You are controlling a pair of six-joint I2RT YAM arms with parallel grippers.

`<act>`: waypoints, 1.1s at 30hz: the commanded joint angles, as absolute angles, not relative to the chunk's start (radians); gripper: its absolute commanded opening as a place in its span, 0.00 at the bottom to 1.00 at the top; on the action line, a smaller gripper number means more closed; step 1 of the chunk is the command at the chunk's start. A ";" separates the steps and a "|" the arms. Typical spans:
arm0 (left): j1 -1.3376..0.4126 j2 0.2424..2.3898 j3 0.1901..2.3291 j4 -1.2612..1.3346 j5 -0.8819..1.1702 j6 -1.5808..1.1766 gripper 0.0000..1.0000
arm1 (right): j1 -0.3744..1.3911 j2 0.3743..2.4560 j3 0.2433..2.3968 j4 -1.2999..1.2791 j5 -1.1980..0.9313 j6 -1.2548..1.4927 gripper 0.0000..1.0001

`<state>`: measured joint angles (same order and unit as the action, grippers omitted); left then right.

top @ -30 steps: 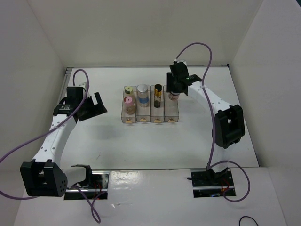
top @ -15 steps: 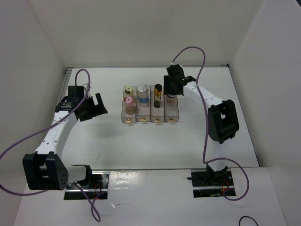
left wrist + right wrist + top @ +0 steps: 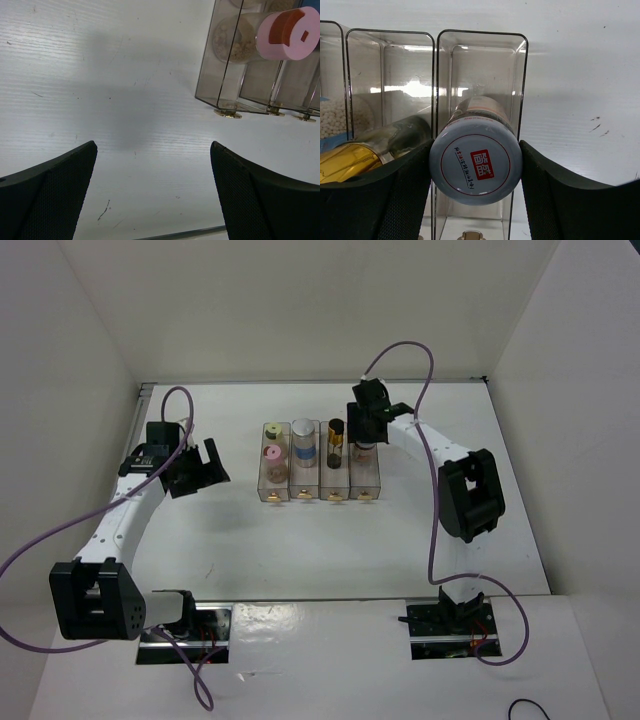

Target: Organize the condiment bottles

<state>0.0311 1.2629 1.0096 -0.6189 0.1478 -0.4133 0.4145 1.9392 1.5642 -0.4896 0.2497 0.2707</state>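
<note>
The grey-lid jar (image 3: 476, 170) sits tilted inside the rim of the end bin (image 3: 522, 75), pinched at both sides by the right claw (image 3: 366, 436). The dark bottle (image 3: 370, 150) lies in the next bin, then the white-lid jar (image 3: 303, 440). The green-lid jar (image 3: 272, 430) and pink-lid jar (image 3: 287, 32) share the leftmost bin. The left claw (image 3: 152, 147) hangs wide apart, holding nothing, over the bench (image 3: 300, 550) left of the bins.
</note>
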 commanded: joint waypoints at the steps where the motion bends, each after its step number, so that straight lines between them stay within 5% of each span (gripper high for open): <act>1: 0.037 1.266 1.028 -0.594 0.167 -0.380 1.00 | 0.417 1.931 1.563 -0.381 0.264 0.262 0.35; 10: 0.037 1.266 1.019 -0.594 0.158 -0.380 1.00 | 0.417 1.950 1.552 -0.380 0.264 0.262 0.36; 15: 0.037 1.256 1.019 -0.594 0.158 -0.380 1.00 | 0.417 1.970 1.552 -0.400 0.264 0.253 0.46; 19: 0.037 1.247 1.019 -0.594 0.149 -0.380 1.00 | 0.417 1.970 1.552 -0.400 0.273 0.264 0.67; 25: 0.037 1.229 1.019 -0.594 0.149 -0.390 1.00 | 0.426 1.960 1.552 -0.411 0.282 0.264 0.83; 33: 0.037 1.209 1.009 -0.594 0.149 -0.390 1.00 | 0.426 1.915 1.562 -0.442 0.273 0.264 0.89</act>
